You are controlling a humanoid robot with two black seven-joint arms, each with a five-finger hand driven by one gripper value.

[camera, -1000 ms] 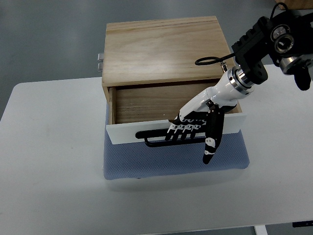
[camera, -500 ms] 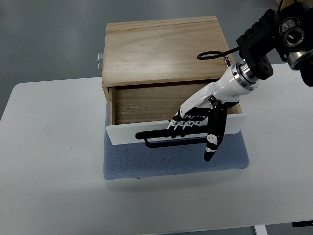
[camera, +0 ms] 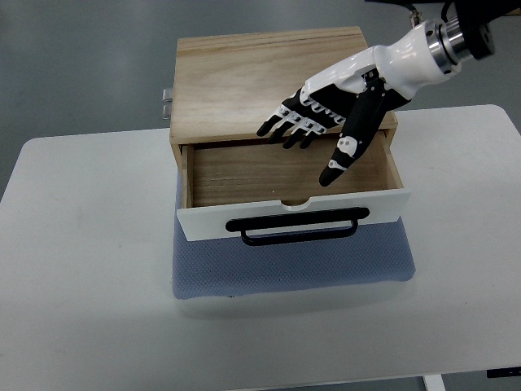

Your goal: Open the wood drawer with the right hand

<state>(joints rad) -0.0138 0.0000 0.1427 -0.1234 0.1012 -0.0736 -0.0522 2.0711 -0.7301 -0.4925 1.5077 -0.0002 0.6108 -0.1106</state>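
Your wood drawer [camera: 285, 175] stood pulled out of its wooden cabinet [camera: 269, 77] on the blue mat [camera: 285, 273], its inside bare wood with nothing in it. Your right hand [camera: 342, 98] hung above it, fingers [camera: 285, 126] loosely spread, gripping nothing, clear of the black handle [camera: 297, 226].

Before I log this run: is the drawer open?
Open: the drawer is pulled out, its bare wooden floor showing, and the right hand is off the handle.

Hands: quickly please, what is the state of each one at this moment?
Right hand: open, fingers spread, holding nothing, above the pulled-out wood drawer, clear of its handle.
Left hand: not in view.
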